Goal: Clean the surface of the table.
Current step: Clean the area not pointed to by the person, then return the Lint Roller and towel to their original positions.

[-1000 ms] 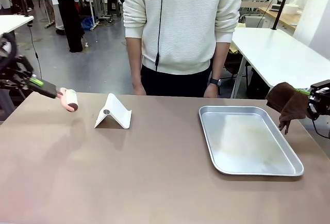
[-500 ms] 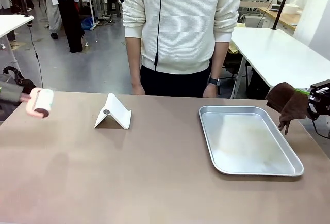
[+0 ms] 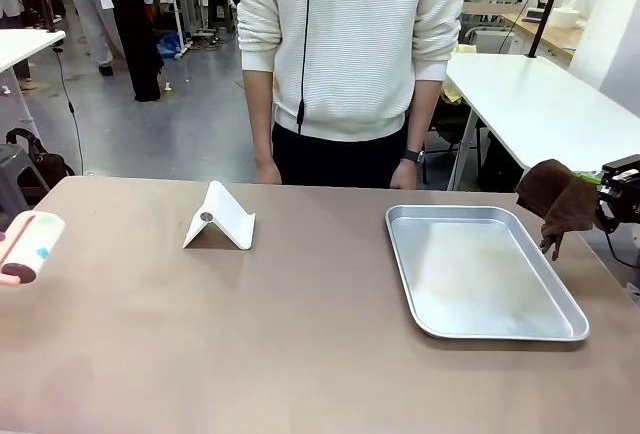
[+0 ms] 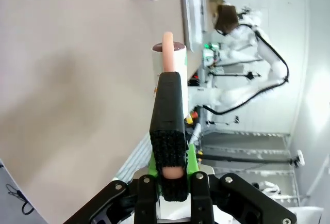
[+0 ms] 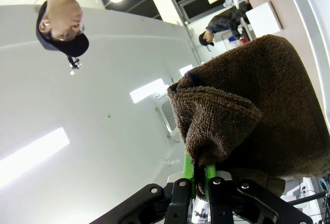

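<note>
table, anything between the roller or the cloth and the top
Roller, at the left edge: nothing visible, bare table beside it. Cloth, at the right edge: the tray covers the top nearest it. A stand sits between them.

No word, number or brand name can be read in any view. The lint roller (image 3: 30, 244) shows a few small coloured spots, too blurred to tell as print. The white stand (image 3: 222, 219) on the table (image 3: 300, 344) carries one small round dark mark, too small to make out.
</note>
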Tool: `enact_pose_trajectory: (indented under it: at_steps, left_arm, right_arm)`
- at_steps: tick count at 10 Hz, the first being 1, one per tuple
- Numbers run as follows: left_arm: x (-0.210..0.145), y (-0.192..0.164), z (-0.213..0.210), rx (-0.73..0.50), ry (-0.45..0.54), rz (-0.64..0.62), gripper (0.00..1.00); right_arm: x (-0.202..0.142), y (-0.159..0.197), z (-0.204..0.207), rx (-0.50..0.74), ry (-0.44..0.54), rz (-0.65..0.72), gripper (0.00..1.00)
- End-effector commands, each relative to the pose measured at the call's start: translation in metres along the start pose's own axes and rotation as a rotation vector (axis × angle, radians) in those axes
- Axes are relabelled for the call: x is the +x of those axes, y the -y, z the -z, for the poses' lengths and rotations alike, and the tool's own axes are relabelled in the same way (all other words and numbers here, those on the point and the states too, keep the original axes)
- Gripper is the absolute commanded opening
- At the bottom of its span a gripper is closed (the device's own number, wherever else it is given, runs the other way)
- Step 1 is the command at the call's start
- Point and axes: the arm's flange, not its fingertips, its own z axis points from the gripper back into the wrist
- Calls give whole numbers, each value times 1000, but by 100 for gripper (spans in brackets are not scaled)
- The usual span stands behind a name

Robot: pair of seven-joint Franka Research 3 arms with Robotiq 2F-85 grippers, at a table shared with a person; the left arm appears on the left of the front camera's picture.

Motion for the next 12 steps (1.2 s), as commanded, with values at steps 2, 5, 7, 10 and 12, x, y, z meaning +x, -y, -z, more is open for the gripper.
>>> enact_pose_trajectory:
  at_steps: [2, 5, 7, 10, 12]
  left_arm:
    - [1, 9, 0, 50, 24, -12, 22]
    - [1, 9, 0, 50, 24, -12, 22]
    - [1, 9, 0, 50, 24, -12, 22]
    - [1, 9, 0, 50, 24, -12, 22]
    - [1, 9, 0, 50, 24, -12, 22]
  right_arm:
    - [-2, -6, 1, -3, 5, 16, 9]
    - [-2, -6, 1, -3, 5, 16, 9]
    - [-2, -6, 1, -3, 5, 16, 9]
    - [-2, -6, 1, -3, 5, 16, 9]
    - [-2, -6, 1, -3, 5, 16, 9]
